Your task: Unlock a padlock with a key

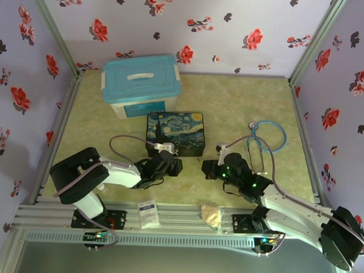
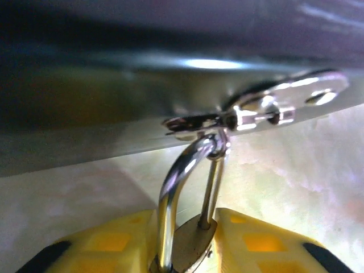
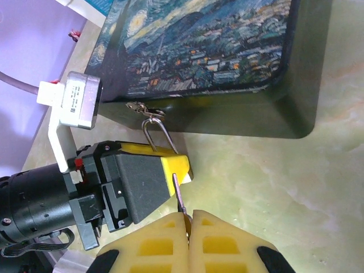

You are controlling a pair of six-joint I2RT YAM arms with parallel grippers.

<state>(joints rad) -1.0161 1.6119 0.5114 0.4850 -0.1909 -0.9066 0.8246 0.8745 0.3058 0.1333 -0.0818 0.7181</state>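
The brass padlock [image 2: 193,244] hangs by its silvery shackle [image 2: 176,182] from the hasp [image 2: 273,105] on the front of the starry-night box [image 1: 176,131]. My left gripper [image 2: 189,230] is shut on the padlock's body, with a yellow finger [image 2: 114,242] on each side. In the right wrist view the shackle [image 3: 149,139] rises from the left gripper's yellow fingers [image 3: 170,162]. My right gripper [image 3: 187,219] is shut on the thin dark key [image 3: 178,193]. Its blade points at the underside of the held padlock and its tip is still short of the left fingertip. Both grippers, left [image 1: 176,166] and right [image 1: 208,168], face each other across a gap just in front of the box.
A white tub with a blue lid [image 1: 142,83] stands behind the box at the back left. A blue tube loop [image 1: 268,135] lies at the right. On the front rail lie a small white card [image 1: 148,212] and a crumpled tan lump [image 1: 212,214]. Flowered walls close three sides.
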